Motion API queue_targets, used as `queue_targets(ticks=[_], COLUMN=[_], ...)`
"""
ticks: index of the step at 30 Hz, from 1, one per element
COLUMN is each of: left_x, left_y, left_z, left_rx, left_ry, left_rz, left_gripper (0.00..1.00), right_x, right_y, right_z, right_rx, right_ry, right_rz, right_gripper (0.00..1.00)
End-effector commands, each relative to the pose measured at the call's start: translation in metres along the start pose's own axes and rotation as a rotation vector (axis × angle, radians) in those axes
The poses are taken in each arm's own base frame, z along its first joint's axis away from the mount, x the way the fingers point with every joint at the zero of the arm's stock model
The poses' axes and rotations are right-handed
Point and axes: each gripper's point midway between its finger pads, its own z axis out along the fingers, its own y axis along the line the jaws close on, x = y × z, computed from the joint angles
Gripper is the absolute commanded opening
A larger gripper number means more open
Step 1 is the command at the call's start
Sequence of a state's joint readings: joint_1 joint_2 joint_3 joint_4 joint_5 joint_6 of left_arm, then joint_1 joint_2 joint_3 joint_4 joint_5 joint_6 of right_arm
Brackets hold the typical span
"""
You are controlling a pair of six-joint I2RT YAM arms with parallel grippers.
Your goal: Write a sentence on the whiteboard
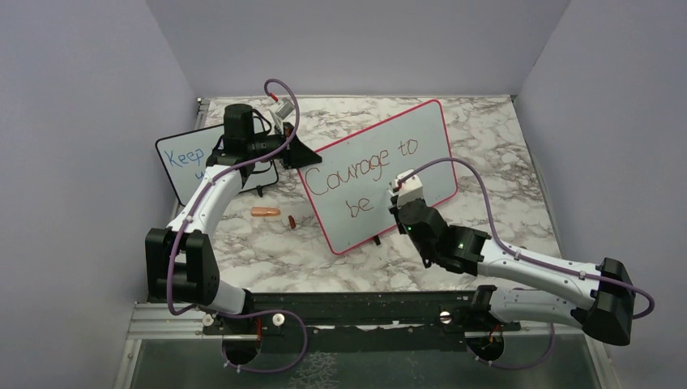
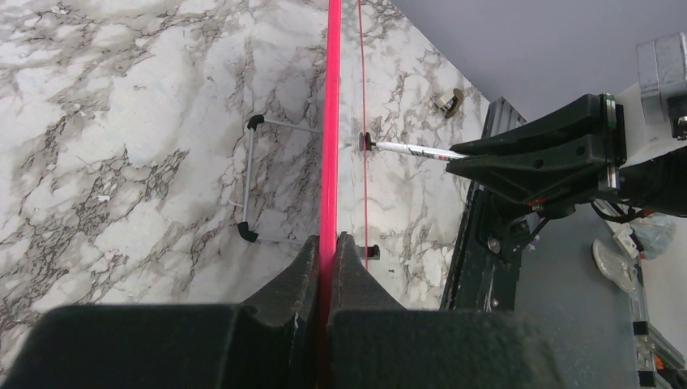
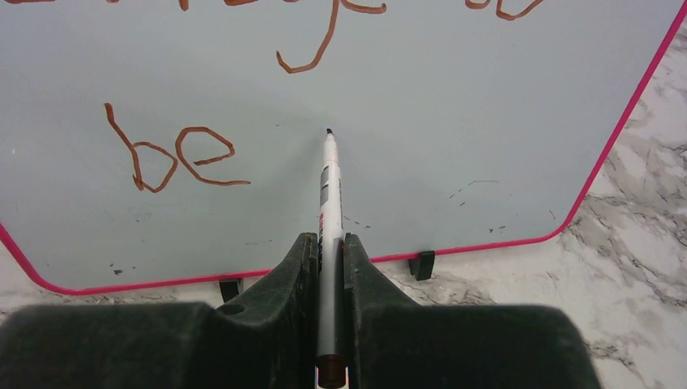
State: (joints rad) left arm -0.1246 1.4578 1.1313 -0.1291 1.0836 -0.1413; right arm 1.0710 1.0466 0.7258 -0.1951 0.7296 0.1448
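Note:
The whiteboard (image 1: 423, 121), red-framed, stands tilted on the marble table. On it the sentence reads "Courage to" (image 1: 364, 166) with "be" (image 1: 359, 205) below. My left gripper (image 1: 300, 156) is shut on the board's upper left edge; the left wrist view shows the red frame (image 2: 330, 121) pinched in that gripper (image 2: 328, 243). My right gripper (image 1: 403, 197) is shut on a white marker (image 3: 328, 203). The marker's tip is at the board surface just right of "be" (image 3: 174, 158). The left wrist view shows the marker (image 2: 409, 149) side-on against the board.
A smaller black-framed board with blue writing (image 1: 182, 162) stands behind the left arm, its wire stand (image 2: 251, 178) on the marble. An orange pen-like piece (image 1: 265, 212) and a dark red cap (image 1: 291, 220) lie left of the whiteboard. Grey walls close in on three sides.

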Motion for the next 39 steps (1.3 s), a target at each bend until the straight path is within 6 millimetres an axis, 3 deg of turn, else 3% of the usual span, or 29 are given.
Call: queue_targets(ticks=[1, 14, 20, 39], left_x=[0.029, 0.029, 0.030, 0.030], left_y=[0.028, 0.028, 0.029, 0.030], left_z=[0.004, 0.004, 0.004, 0.004], left_rx=[-0.105, -0.106, -0.105, -0.106], left_ry=[0.060, 0.062, 0.063, 0.065], left_rz=[-0.045, -0.048, -0.049, -0.050], left_gripper=[0.00, 0.00, 0.00, 0.00], right_x=[-0.012, -0.013, -0.003, 0.028], right_y=[0.006, 0.005, 0.004, -0.010], right_z=[0.002, 0.014, 0.020, 0.008], right_rx=[-0.050, -0.050, -0.047, -0.005], right_ry=[-0.045, -0.049, -0.024, 0.071], right_rz=[0.031, 0.046, 0.040, 0.057], right_gripper=[0.01, 0.01, 0.01, 0.01])
